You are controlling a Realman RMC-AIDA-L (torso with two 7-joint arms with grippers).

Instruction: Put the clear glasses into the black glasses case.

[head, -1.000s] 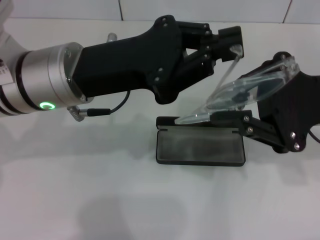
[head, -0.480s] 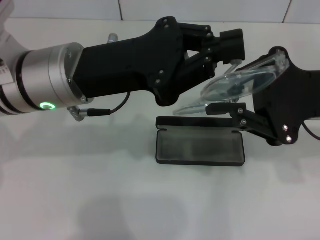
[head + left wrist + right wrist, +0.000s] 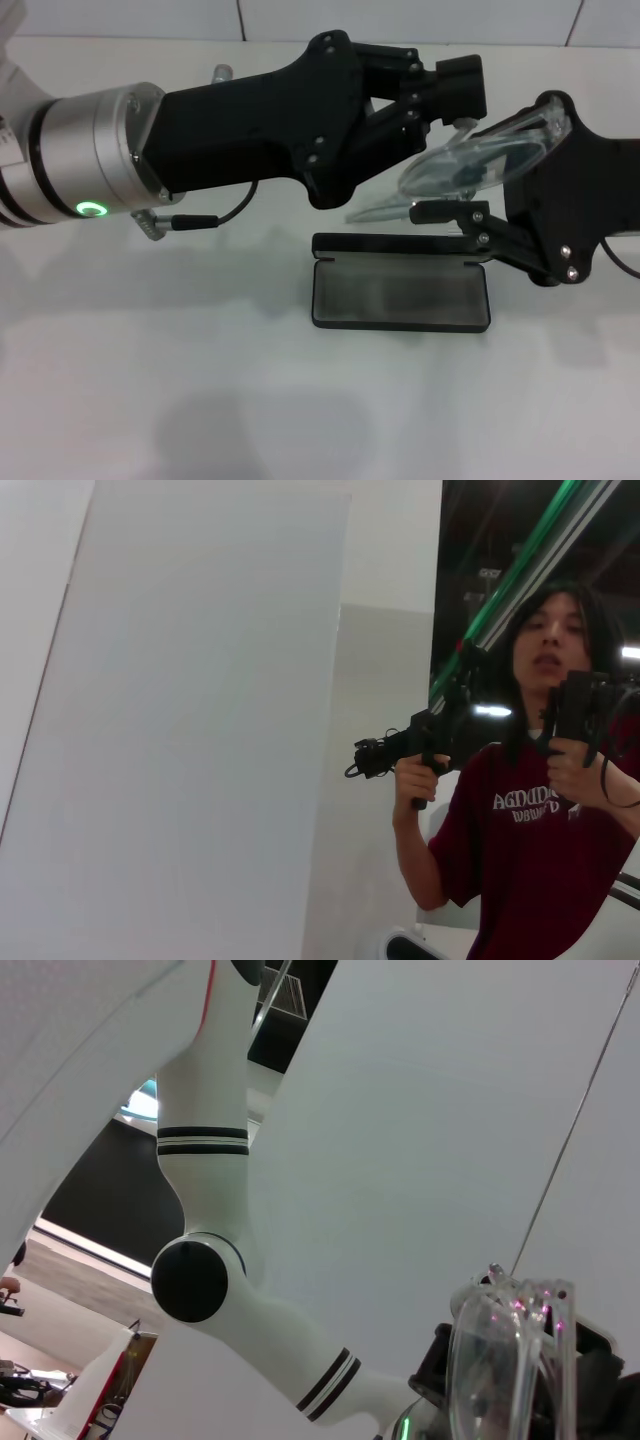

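1. In the head view, the black glasses case (image 3: 401, 293) lies open on the white table (image 3: 200, 400), just below the middle of the frame. Its grey-lined tray faces up, and its lid shows as a thin black strip along the far edge.
2. The clear glasses (image 3: 480, 162) are held in the air above the case, in the upper right of the frame, tilted with the lens end higher to the right. One transparent arm slants down to the left toward the case lid without touching it.
3. The right gripper (image 3: 470, 190) reaches in from the right edge and grasps the glasses: one finger (image 3: 445, 211) lies under the frame and the lens rests against the gripper body.
4. The left gripper (image 3: 458, 100) stretches across the upper frame from the left, its tip just beside the top of the glasses. Its fingers are nearly closed.
5. In the right wrist view, the clear lens (image 3: 505, 1360) fills the lower right corner, with a white robot arm (image 3: 215, 1210) behind it.
6. In the left wrist view, a person in a dark red shirt (image 3: 530, 820) stands at the right, holding black handheld devices.
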